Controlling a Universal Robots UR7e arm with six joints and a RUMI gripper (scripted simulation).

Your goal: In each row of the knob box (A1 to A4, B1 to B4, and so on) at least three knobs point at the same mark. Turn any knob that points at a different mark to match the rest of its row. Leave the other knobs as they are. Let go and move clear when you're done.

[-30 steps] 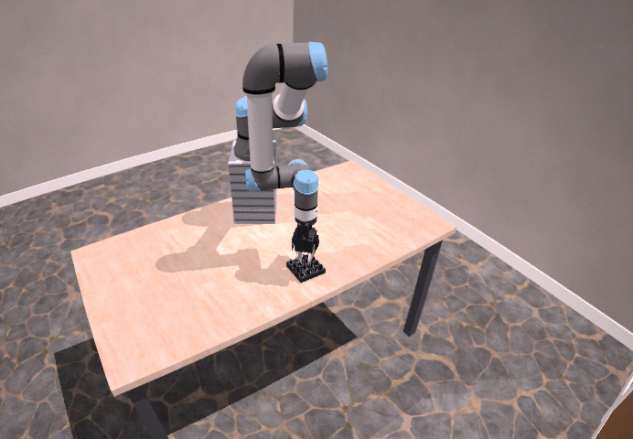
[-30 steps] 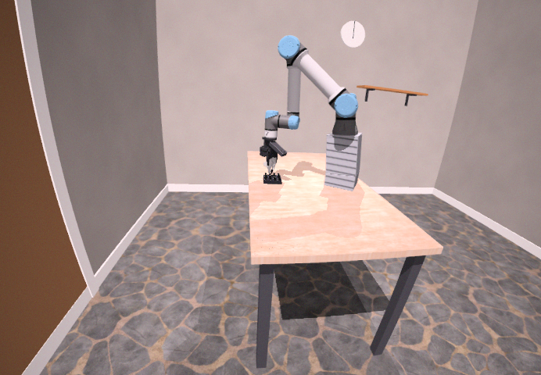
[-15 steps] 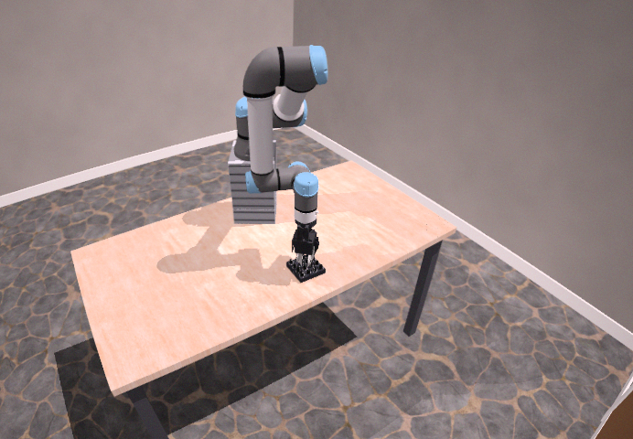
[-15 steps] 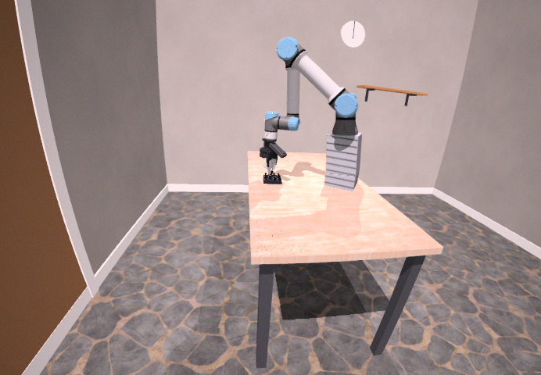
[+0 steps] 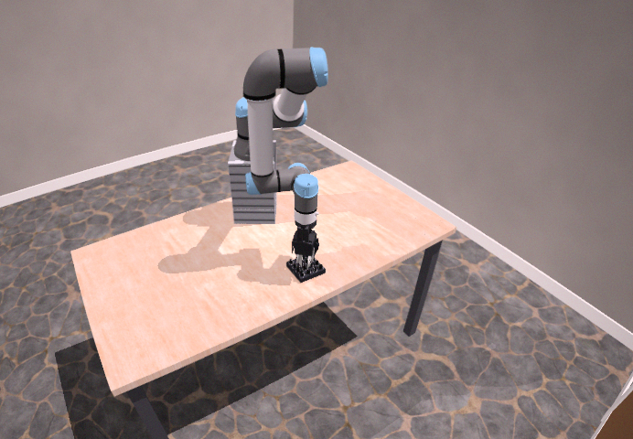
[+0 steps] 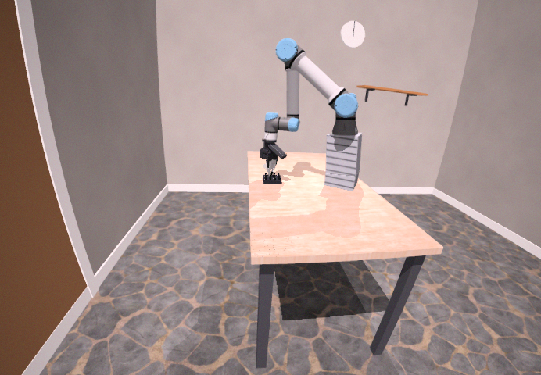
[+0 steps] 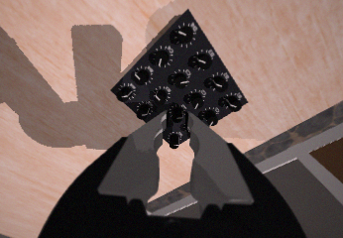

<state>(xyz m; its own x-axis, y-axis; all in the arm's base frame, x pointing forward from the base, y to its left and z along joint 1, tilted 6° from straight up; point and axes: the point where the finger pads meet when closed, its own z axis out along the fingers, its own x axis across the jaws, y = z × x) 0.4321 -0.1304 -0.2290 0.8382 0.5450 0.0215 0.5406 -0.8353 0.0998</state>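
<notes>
Pale wooden table (image 5: 172,320) (image 6: 324,238) (image 7: 26,183), dark legs, black knob box (image 5: 305,269) (image 6: 272,180) (image 7: 181,93) on top
</notes>
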